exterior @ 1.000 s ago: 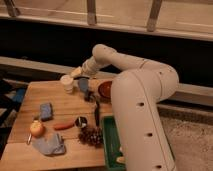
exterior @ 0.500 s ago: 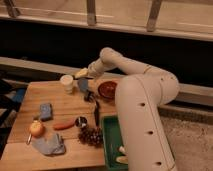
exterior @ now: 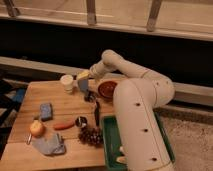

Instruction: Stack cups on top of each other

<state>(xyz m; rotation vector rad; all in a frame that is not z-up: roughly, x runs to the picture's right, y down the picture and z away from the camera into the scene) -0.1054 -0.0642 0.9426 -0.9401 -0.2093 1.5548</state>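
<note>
Gripper: gripper (exterior: 83,76) at the far side of the table (exterior: 60,102), low over the grey-blue cup (exterior: 82,86); jaws spread wide, nothing lifted in them.
Grey-blue cup: directly under the gripper, upright, standing on the table.
White cup (exterior: 66,82): just beside the gripper, on the side away from the arm (exterior: 137,85); upright, standing on the table, apart from the grey-blue cup.
Done so far: nothing stacked; both cups sit on the wood, side by side. The gripper looks lined up on the grey-blue cup, so I judge this as the approach to the first pick.
Left to do: close on one cup, lift it, carry it over the other cup, lower it in or on, let go. That is nearly the whole task.
Bowl (exterior: 107,90): red-brown, near the gripper on the arm side; not part of the stack.
Small dark cup (exterior: 81,121): well nearer the camera than the gripper; not part of the stack.
Hard to make out: whether the fingertips touch the grey-blue cup or straddle its rim; gripper and cup top blur together.
Hidden: the cup's rim and inside; part of the table behind the big arm body.
</note>
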